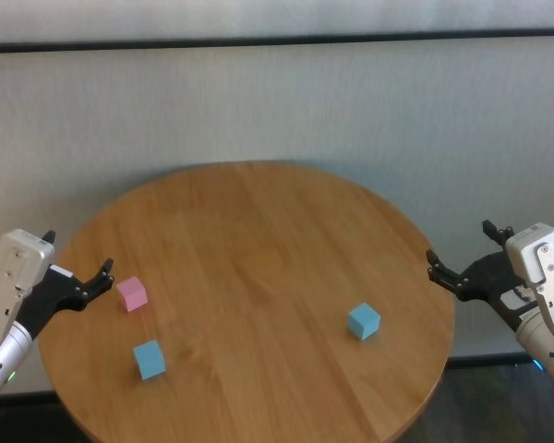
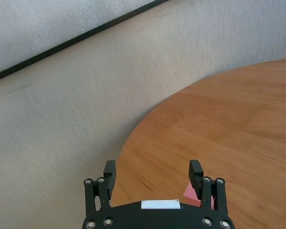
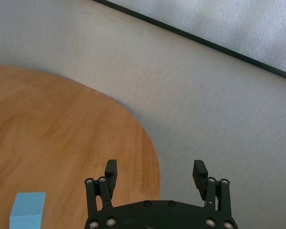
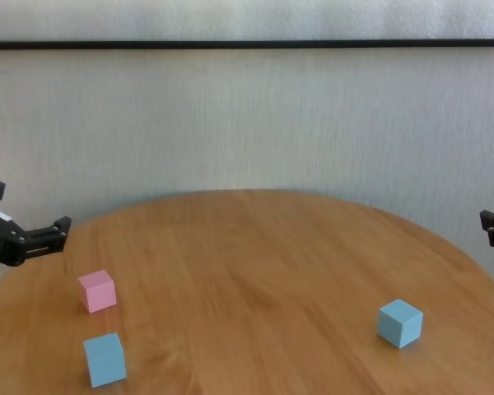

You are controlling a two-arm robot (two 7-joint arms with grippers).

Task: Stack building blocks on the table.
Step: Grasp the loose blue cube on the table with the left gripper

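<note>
Stacking not begun: all three cubes lie apart on the bench (image 1: 258,240).
Both hands, left hand (image 1: 78,277) beside the pink cube (image 1: 132,293) and right hand (image 1: 462,268) off the rim, are spread, holding nothing; two light blue cubes (image 1: 149,359) (image 1: 363,321) sit nearer. Next, I judge: grasp one cube.

— How is the light where I work?
— Bright, even daylight. The desk (image 1: 258,240) shows a pale sheen across its far half. Each cube casts a short, soft shadow.
— And the sharpness?
— Slightly soft overall; the wall behind is hazy, with no strong glare.
</note>
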